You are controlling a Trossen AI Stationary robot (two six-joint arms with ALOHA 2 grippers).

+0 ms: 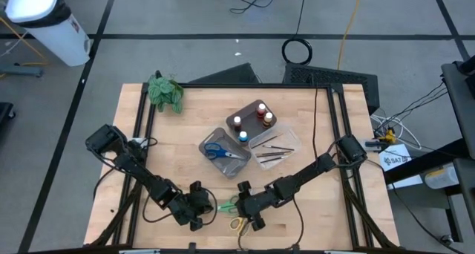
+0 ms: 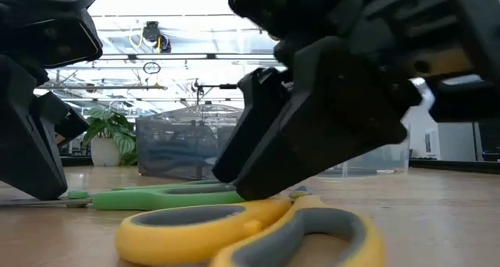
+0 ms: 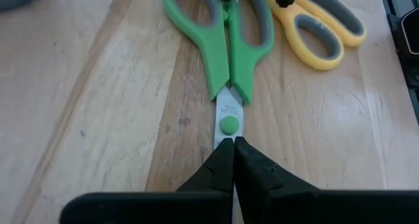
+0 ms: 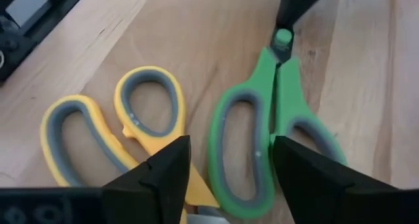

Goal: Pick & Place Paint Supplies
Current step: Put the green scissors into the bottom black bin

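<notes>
Left pincer (image 3: 233,160) closed on the blades of the green scissors (image 3: 226,37), fingers pinched together just behind the green pivot screw. The scissors lie flat on the tabletop (image 1: 326,135) at its near edge, handles pointing toward the right arm.

Right pincer (image 4: 230,160) stands open, one finger on each side of a green handle loop, gripping nothing. Yellow scissors (image 4: 111,129) lie just beside the green pair, handles alongside.

Farther out, mid-table: blue scissors (image 1: 222,152) already in a grey tray (image 1: 209,140); paint bottles (image 1: 251,120) in a dark tray; brushes (image 1: 273,145) in a clear tray (image 1: 294,134).

Step in hand, as judged: the pick of the green scissors, both arms at one tool. Next move calls for one arm to take the load alone, then a lift clear of the yellow pair toward the grey tray. Blade grip looks slippery; the handles may swing.
</notes>
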